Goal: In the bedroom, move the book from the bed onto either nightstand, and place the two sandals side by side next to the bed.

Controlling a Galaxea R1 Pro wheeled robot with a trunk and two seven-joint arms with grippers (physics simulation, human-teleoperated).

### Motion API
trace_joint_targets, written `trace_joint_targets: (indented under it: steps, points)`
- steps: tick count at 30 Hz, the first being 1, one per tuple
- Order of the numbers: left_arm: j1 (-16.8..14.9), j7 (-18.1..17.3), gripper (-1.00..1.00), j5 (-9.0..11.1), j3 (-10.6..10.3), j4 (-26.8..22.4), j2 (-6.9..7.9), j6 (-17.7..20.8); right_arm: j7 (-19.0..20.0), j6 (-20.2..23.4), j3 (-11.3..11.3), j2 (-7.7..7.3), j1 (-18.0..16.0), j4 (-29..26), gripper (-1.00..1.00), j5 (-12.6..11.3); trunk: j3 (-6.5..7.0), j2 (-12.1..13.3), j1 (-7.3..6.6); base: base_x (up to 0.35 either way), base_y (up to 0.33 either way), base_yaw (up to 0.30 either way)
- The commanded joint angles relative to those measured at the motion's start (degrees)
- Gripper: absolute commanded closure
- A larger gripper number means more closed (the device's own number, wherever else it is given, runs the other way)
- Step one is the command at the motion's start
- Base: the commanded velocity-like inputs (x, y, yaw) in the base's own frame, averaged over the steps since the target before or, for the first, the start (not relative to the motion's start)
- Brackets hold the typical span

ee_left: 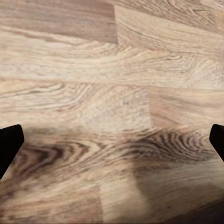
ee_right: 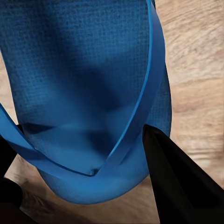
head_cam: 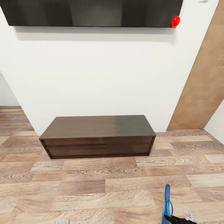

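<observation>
One bright blue sandal (ee_right: 88,93), thin-soled with blue straps, is clamped in the right gripper (ee_right: 79,154).

Floor (head_cam: 93,186): wood-grain planks, matt. Drawer cabinet (head_cam: 98,137): dark wood, slight sheen on top. Sandal (ee_right: 88,84): blue, finely textured rubbery sole, smooth straps. Wall panel (head_cam: 93,12): glossy black. Right hand (ee_right: 93,177) fingers (ee_right: 182,182): matt black.

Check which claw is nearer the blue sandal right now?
Right. The right claw is shut on the blue sandal, fingers at its straps. The left claw hangs open over bare wood floor, off at the robot's left side.
</observation>
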Motion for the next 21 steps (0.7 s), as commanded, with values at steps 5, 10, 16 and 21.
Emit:
trace_joint_targets:
  steps: [5, 10, 16, 21]
  points:
    - [0.0, -0.08, -1.0, 0.5, 0.07, -0.23, 0.05, 0.48, 0.29, 0.3, -0.43, 0.04, -0.05, 0.0, 1.0, 0.29, 1.07, 0.05, -0.13, 0.0, 0.0, 0.0]
    - [0.0, -0.08, -1.0, 0.49, 0.06, -0.26, -0.16, 0.41, 0.26, 0.3, -0.4, 0.1, -0.05, 0.0, 1.0, 0.31, 2.18, 0.12, -0.26, 0.0, 0.0, 0.0]
    - [0.0, -0.03, -1.0, 0.49, 0.07, -0.26, -0.16, 0.45, 0.25, 0.3, -0.39, 0.17, -0.05, 0.0, 1.0, 0.31, 3.51, 0.2, -0.42, 0.0, 0.0, 0.0]
    - [0.0, 0.01, -1.0, 0.49, 0.07, -0.19, -0.26, 0.46, 0.1, 0.24, -0.42, 0.2, -0.04, 0.08, 1.0, 0.31, 4.62, 0.27, -0.55, 0.0, 0.0, 0.0]
